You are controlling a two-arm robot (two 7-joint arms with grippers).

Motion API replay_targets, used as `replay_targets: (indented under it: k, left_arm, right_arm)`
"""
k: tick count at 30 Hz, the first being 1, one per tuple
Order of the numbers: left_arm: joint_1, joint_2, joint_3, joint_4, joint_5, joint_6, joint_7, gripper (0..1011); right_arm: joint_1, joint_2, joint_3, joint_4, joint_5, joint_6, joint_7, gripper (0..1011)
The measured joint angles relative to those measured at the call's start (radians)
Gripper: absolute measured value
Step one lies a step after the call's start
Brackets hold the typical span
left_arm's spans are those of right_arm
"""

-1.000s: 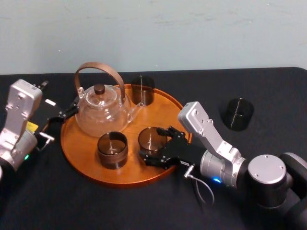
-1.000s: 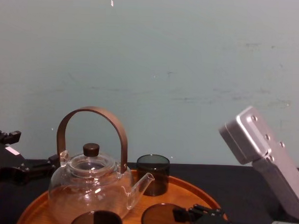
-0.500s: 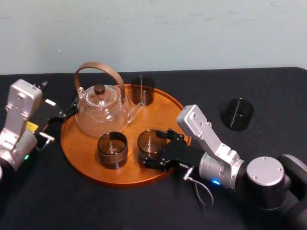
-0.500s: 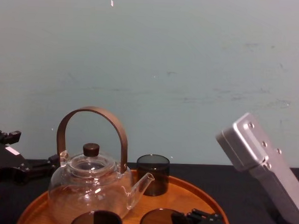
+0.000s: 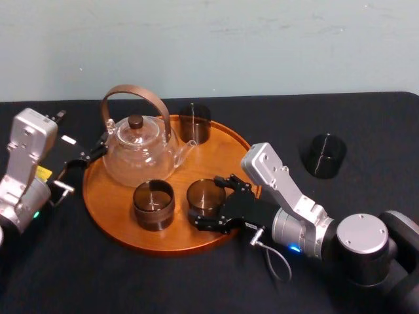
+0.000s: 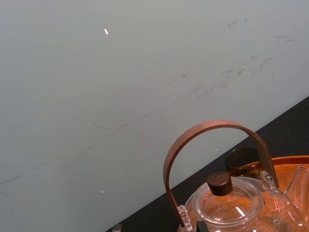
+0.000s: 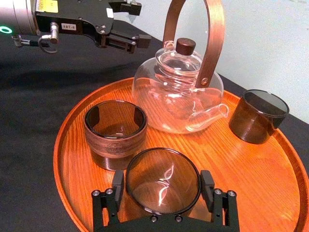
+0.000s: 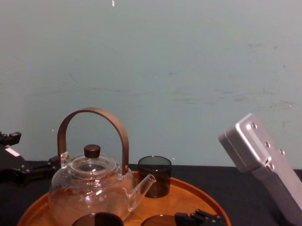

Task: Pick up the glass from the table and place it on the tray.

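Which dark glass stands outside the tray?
The glass alone on the black table, right of the tray; the other three are inside its rim.

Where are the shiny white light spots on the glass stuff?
Right wrist view: white squiggles glint inside the glass between the right gripper's open fingers on the tray, and on the teapot. Left wrist view: small sparkles on the teapot's lid. Head view: pale glints on the teapot's belly, beside the idle left gripper.

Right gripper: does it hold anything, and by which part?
The right gripper holds nothing; it is open around a dark glass cup, one finger on each side. The left gripper sits beside the round orange-brown wooden tray.
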Motion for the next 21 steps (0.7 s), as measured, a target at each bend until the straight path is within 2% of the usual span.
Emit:
replay_targets:
  k: [13,21]
  left_arm:
    - [0.000,0.000,0.000,0.000,0.000,0.000,0.000,1001]
    - [0.000,0.000,0.000,0.000,0.000,0.000,0.000,1002]
  right_arm:
    - [0.000,0.001,0.001,-0.001,0.000,0.002,0.000,1003]
    - [-0.011,0.014,0.011,-0.018,0.025,0.037,0.009,1002]
